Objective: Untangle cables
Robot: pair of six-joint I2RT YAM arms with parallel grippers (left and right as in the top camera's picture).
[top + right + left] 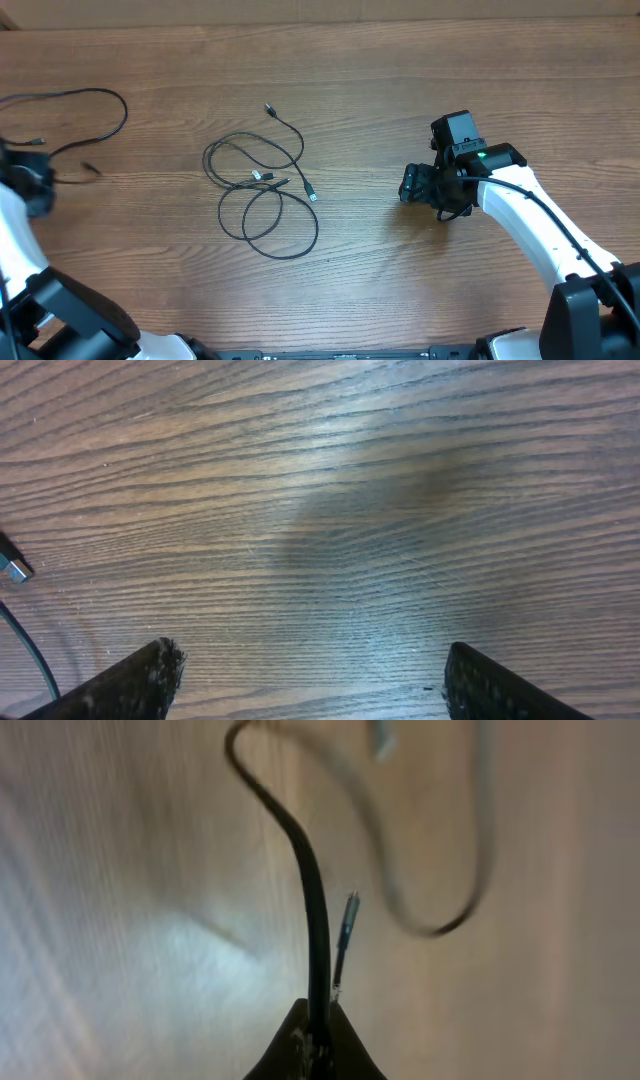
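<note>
Cables lie looped mid-way on the bench. One cord, apart at far left, clenched in left tool. Right tool released, hovering right of loops.

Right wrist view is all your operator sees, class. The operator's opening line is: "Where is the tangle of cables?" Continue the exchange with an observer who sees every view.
Observer: The tangle lies in the middle of the table, between the two arms and touched by neither.
Operator: Are all the cables in it?
Observer: No. One separate cable loops at the table's left end, apart from the tangle.
Operator: What is the left arm doing?
Observer: The left arm is at that end, and its wrist view shows its jaws shut on the separate cable.
</note>
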